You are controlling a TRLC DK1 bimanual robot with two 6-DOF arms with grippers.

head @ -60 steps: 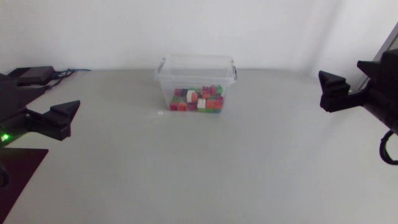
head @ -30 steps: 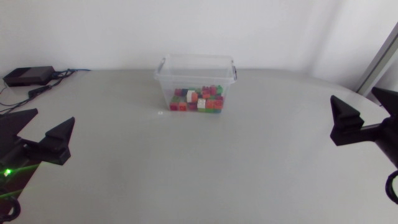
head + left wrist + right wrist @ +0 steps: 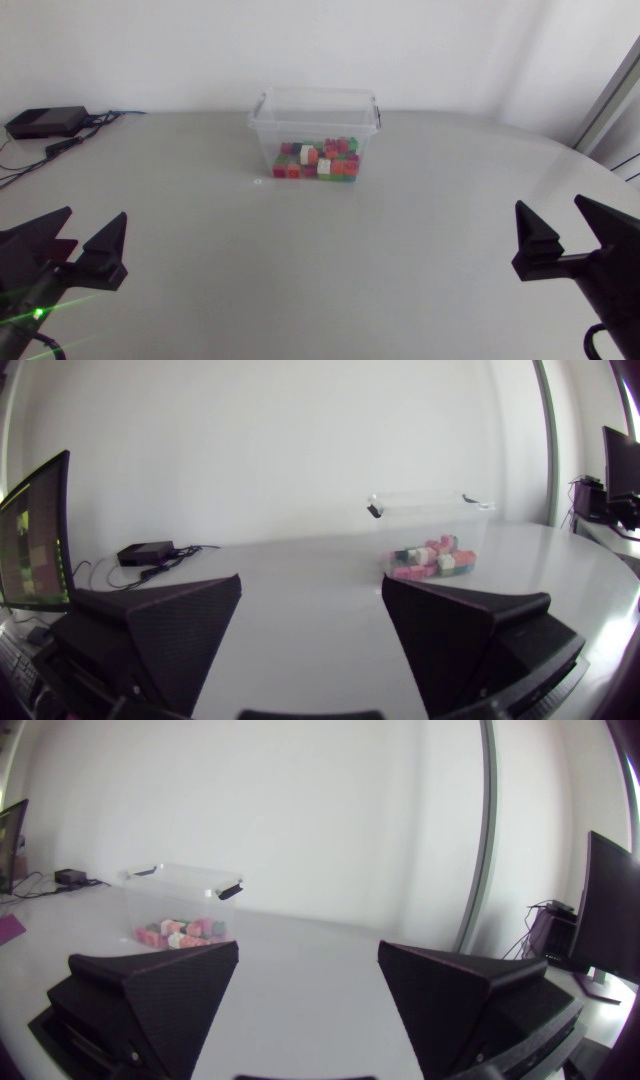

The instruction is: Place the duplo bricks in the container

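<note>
A clear plastic container (image 3: 315,112) stands at the back middle of the table, its lid off. Several duplo bricks (image 3: 320,160) in red, green, white and orange lie inside it on the bottom. No loose brick shows on the table. My left gripper (image 3: 92,225) is at the front left, far from the container, open and holding nothing. My right gripper (image 3: 552,215) is at the front right, also open and holding nothing. In the left wrist view the container (image 3: 430,520) with its bricks (image 3: 432,558) is well ahead of the gripper (image 3: 310,585). The right wrist view shows the container (image 3: 180,885) far ahead of the gripper (image 3: 308,948).
A black box (image 3: 45,122) with cables sits at the table's back left corner, also visible as a black box (image 3: 147,551) in the left wrist view. A tiny pale speck (image 3: 258,181) lies on the table just left of the container.
Both arms have drawn back from mid-table height toward the front corners. Both grippers stayed open and the container has not moved.
</note>
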